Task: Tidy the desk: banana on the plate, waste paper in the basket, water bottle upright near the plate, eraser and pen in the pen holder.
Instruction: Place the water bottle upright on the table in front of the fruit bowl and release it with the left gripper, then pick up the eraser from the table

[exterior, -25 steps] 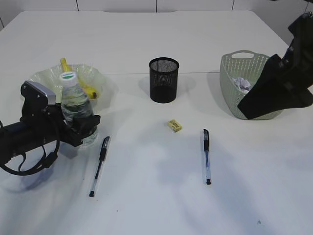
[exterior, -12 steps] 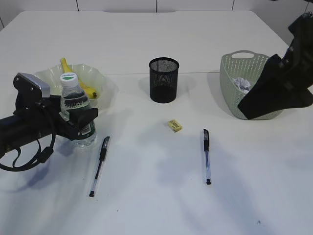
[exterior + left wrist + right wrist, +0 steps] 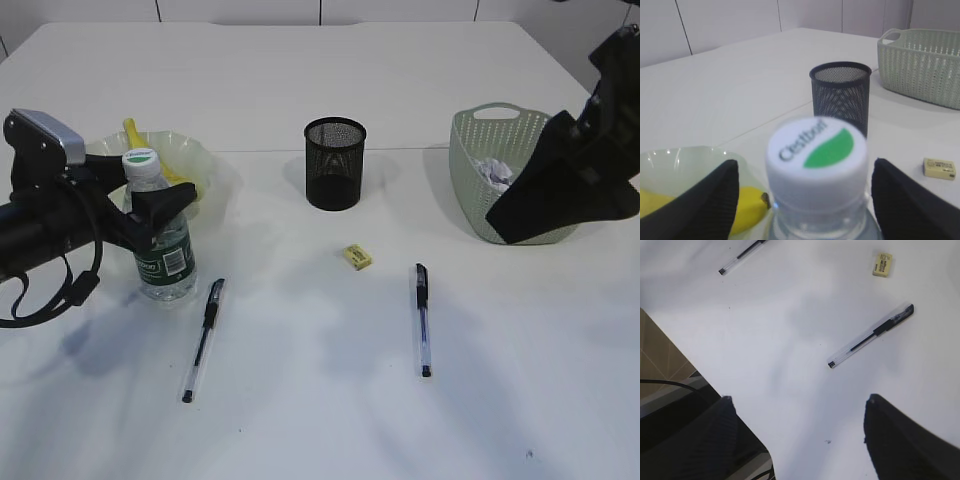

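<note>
The water bottle (image 3: 162,245) stands upright on the table just in front of the pale green plate (image 3: 195,150), which holds the banana (image 3: 181,181). My left gripper (image 3: 158,205) is open, its fingers on either side of the bottle's neck and apart from it; the left wrist view shows the white cap (image 3: 815,150) between the open fingers (image 3: 807,202). The yellow eraser (image 3: 357,257) and two pens (image 3: 203,340) (image 3: 422,318) lie in front of the black mesh pen holder (image 3: 335,163). Crumpled paper (image 3: 497,170) is in the green basket (image 3: 470,190). My right gripper (image 3: 520,210) hangs open and empty in front of the basket.
The right wrist view looks down on one pen (image 3: 871,336), the other pen (image 3: 740,255), the eraser (image 3: 882,264) and the table's front edge with floor (image 3: 660,360) beyond. The left wrist view shows the pen holder (image 3: 841,97), basket (image 3: 925,65) and eraser (image 3: 939,168).
My left gripper has risen from the bottle's lower body to its neck. The bottle stays standing. The right arm has not moved.
</note>
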Robot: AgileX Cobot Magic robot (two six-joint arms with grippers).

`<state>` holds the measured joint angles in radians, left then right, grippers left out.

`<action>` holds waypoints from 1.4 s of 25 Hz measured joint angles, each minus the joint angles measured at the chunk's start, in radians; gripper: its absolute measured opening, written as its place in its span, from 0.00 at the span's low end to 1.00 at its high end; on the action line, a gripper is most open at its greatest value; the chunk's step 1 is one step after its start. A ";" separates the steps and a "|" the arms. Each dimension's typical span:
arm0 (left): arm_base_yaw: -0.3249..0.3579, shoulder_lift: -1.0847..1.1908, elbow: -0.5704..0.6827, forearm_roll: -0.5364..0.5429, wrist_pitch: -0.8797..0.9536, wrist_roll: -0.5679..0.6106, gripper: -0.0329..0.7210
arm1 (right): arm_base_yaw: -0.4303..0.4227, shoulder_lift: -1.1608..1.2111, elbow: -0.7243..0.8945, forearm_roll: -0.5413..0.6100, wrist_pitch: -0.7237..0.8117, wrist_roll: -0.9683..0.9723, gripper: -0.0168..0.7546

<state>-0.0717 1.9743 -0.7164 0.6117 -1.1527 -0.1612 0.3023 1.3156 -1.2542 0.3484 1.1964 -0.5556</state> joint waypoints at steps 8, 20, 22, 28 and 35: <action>0.000 -0.074 0.000 -0.019 0.000 -0.002 0.82 | 0.000 0.000 0.000 0.000 0.000 0.000 0.78; 0.000 -0.249 0.002 -0.027 0.161 -0.115 0.82 | 0.000 0.000 0.000 0.000 0.000 -0.002 0.78; 0.000 -0.295 0.002 -0.033 0.250 -0.150 0.82 | 0.000 0.000 0.000 0.000 0.000 -0.002 0.78; 0.000 -0.399 0.004 -0.041 0.494 -0.290 0.82 | 0.000 0.000 0.000 0.000 0.000 -0.002 0.78; 0.000 -0.520 0.008 -0.050 0.823 -0.367 0.80 | 0.000 0.000 0.000 0.000 0.000 -0.004 0.78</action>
<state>-0.0717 1.4546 -0.7081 0.5615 -0.3297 -0.5284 0.3023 1.3156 -1.2542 0.3484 1.1964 -0.5591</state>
